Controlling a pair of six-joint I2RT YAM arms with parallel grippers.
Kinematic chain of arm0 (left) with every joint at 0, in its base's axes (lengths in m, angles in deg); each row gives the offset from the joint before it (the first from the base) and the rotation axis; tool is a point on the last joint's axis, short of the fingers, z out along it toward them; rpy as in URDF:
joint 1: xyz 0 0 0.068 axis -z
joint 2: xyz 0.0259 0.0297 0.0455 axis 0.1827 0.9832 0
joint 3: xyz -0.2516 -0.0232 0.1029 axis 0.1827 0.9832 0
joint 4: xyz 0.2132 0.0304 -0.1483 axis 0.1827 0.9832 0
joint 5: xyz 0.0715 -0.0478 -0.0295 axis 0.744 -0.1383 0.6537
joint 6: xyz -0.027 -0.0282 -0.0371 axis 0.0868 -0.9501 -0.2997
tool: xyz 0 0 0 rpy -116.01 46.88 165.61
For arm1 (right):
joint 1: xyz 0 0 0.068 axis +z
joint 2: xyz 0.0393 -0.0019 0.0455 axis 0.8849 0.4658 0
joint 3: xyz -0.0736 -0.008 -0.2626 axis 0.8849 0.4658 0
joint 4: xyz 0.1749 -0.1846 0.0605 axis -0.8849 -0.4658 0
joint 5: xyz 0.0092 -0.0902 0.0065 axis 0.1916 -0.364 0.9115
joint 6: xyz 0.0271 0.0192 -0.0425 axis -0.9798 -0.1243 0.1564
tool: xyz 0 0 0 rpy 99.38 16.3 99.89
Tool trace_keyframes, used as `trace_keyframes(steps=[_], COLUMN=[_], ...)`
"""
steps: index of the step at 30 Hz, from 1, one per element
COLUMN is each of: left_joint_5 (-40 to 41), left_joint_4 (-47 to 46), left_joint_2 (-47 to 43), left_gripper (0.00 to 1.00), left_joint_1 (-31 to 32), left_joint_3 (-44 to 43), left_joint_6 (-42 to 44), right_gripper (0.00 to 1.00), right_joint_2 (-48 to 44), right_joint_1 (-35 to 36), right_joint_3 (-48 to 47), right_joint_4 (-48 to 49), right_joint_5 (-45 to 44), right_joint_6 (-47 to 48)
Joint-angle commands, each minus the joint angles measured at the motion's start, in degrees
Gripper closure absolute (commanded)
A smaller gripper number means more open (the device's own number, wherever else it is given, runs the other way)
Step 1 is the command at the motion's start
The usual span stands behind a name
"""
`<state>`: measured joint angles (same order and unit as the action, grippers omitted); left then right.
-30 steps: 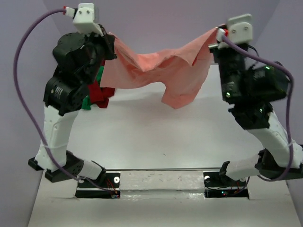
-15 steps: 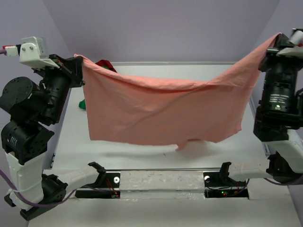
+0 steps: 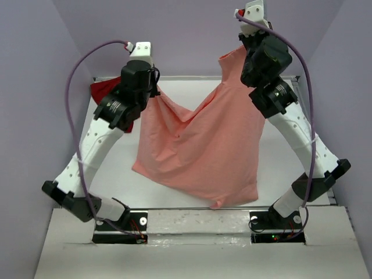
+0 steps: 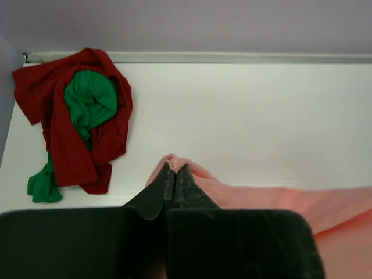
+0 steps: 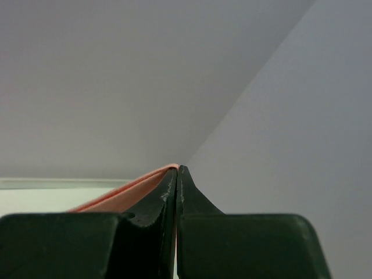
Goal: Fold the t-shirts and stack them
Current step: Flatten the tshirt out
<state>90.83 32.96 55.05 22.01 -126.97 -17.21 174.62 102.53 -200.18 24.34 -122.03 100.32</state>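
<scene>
We saw the left claw [image 4: 174, 170] pinched fully closed on a bunched edge of the salmon-pink t-shirt [image 3: 200, 145]. The right claw [image 5: 176, 170] was likewise clamped tight on another edge of it, held higher and close to the back wall. The shirt hung between the two claws, sagging in a V along its top, and its lower part appeared to lie on the white counter [image 4: 261, 116] toward the near edge. The dark red t-shirt [image 4: 70, 133] lay crumpled in the counter's far left corner, with the bright green t-shirt [image 4: 90, 102] tangled into it.
</scene>
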Motion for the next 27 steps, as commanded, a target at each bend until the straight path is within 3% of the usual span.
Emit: trace_keyframes(steps=[1,4,7,11,16,19,20,21,24,27], left_joint_5=[-3.6,-5.3,-5.8,-7.5,-8.4,-5.3,-4.1,-3.3,-0.2,1.7], left_joint_4=[-6.4,-9.9,-6.4,-4.4,-6.5,-8.5,-9.1,-9.1,-8.4,-6.9], left_joint_2=[2.9,5.3,9.7,11.0,5.9,1.6,-0.5,-0.6,-4.2,-6.7], left_gripper=[1.00,1.00,1.00,1.00,1.00,1.00,1.00,1.00,1.00,1.00], left_joint_1=[-5.9,-8.5,-9.8,-9.8,-9.1,-6.9,-5.5,-4.5,-2.0,-1.0], left_joint_3=[-1.0,-3.8,-18.6,-27.5,-25.9,-21.9,-20.7,-20.3,-19.8,-19.3], left_joint_6=[-0.6,2.2,3.9,5.4,5.5,7.2,7.6,7.7,8.4,8.9], right_gripper=[1.00,1.00,1.00,1.00,1.00,1.00,1.00,1.00,1.00,1.00], right_joint_2=[1.5,5.0,6.5,4.2,-5.4,-13.6,-17.0,-18.5,-22.4,-26.2], right_joint_1=[-9.3,-12.1,-12.1,-12.1,-12.1,-5.5,-0.4,2.4,9.9,12.3], right_joint_3=[-7.9,-14.5,-19.0,-18.3,-12.3,-4.3,-1.1,-1.0,4.6,7.1], right_joint_4=[-18.7,-20.6,-21.6,-21.8,-20.6,-12.3,-5.3,-5.2,7.2,12.8], right_joint_5=[12.7,16.8,19.1,20.3,21.2,14.6,10.6,8.2,2.6,-0.1], right_joint_6=[-21.6,-23.4,-23.6,-23.6,-23.9,-16.1,-11.0,-7.6,4.1,9.6])
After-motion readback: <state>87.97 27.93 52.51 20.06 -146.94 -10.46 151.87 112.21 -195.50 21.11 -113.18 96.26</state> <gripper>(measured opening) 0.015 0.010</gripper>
